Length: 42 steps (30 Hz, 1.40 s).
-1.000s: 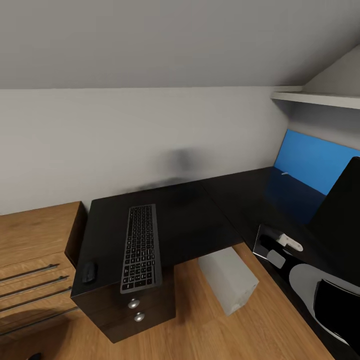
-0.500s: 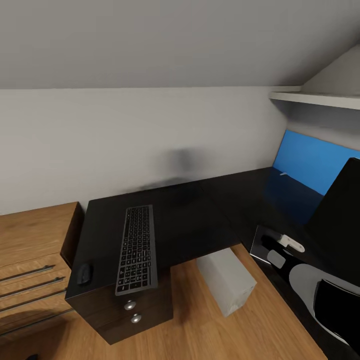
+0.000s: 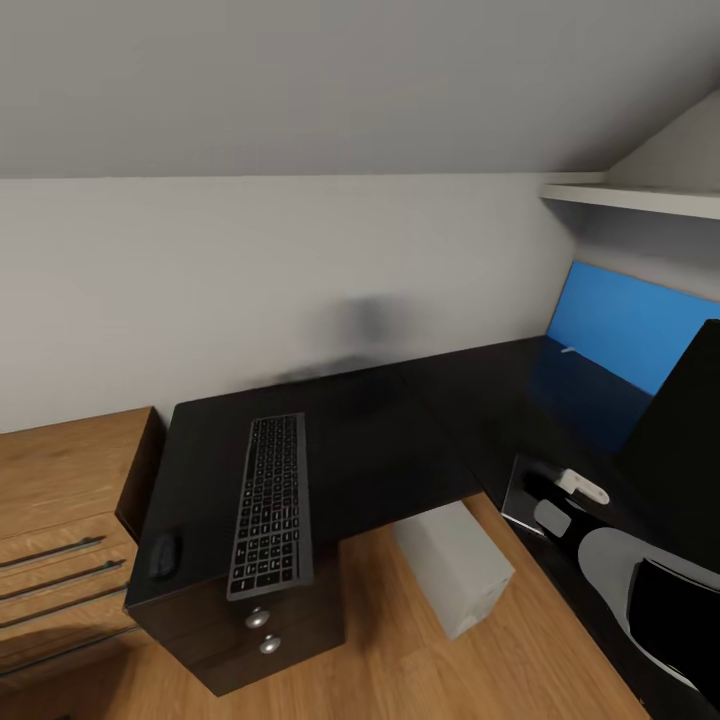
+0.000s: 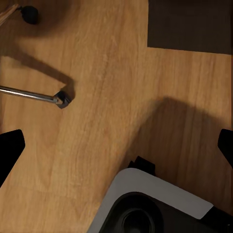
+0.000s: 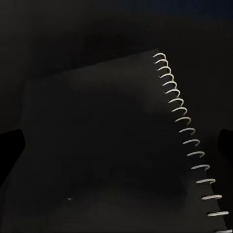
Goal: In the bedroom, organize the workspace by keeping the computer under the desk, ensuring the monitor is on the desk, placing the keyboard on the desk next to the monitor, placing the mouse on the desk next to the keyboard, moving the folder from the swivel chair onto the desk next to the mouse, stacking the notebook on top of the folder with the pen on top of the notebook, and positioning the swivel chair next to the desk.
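Black desk (image 3: 400, 440) has slid slightly leftward in the head view, keyboard (image 3: 268, 505) and mouse (image 3: 163, 553) atop it, so the camera is turning; I can't tell either gripper's state.

The desk (image 3: 400, 440) has a glossy black top that mirrors its smooth matt blue back panel (image 3: 625, 325). The keyboard (image 3: 268, 505) is matt black plastic with pale lettering, the mouse (image 3: 164, 553) dark and slightly shiny. Drawer knobs (image 3: 257, 617) look like polished metal. The computer (image 3: 455, 565) is smooth matt light grey. Floor (image 4: 111, 92) and dresser (image 3: 55, 500) are satin wood grain. Before the right gripper, the notebook (image 5: 104, 145) is dull dark with a bright wire spiral
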{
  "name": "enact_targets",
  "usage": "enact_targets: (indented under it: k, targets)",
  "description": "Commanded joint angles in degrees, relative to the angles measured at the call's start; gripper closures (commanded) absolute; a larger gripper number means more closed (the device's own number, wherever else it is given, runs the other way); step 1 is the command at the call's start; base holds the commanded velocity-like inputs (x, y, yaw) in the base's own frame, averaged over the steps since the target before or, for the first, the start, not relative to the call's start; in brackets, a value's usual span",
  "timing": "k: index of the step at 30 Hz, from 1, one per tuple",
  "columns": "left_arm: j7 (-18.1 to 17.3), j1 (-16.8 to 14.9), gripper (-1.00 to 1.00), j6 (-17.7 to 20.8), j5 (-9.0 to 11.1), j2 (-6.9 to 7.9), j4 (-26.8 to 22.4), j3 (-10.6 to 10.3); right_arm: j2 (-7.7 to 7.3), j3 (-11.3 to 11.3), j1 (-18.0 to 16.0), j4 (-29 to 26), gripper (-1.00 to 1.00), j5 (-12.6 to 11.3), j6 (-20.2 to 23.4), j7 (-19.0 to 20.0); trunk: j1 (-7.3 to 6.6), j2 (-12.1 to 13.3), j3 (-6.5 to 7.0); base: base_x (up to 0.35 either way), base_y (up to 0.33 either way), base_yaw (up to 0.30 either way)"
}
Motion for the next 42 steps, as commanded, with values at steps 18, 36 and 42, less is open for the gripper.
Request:
enact_targets:
  k: [18, 36, 42]
  targets:
    - [0.16, 0.01, -1.00, -0.18, 0.51, 0.03, -0.07, -0.07, -0.04, 0.63, -0.02, -0.02, -1.00, -0.31, -0.19, -0.12, 0.02, -0.02, -0.04, 0.057, -0.010, 0.000]
    - [0.25, 0.01, -1.00, -0.18, 0.51, 0.03, -0.07, -0.06, -0.54, 0.39, -0.02, 0.00, -1.00, -0.31, 0.09, -0.45, 0.02, -0.02, -0.04, 0.000, 0.000, 0.000]
    - [0.21, 0.01, -1.00, -0.21, 0.45, 0.03, -0.22, -0.06, -0.76, 0.35, -0.02, 0.00, -1.00, -0.31, 0.30, -1.99, 0.02, -0.02, -0.04, 0.000, 0.000, 0.000]
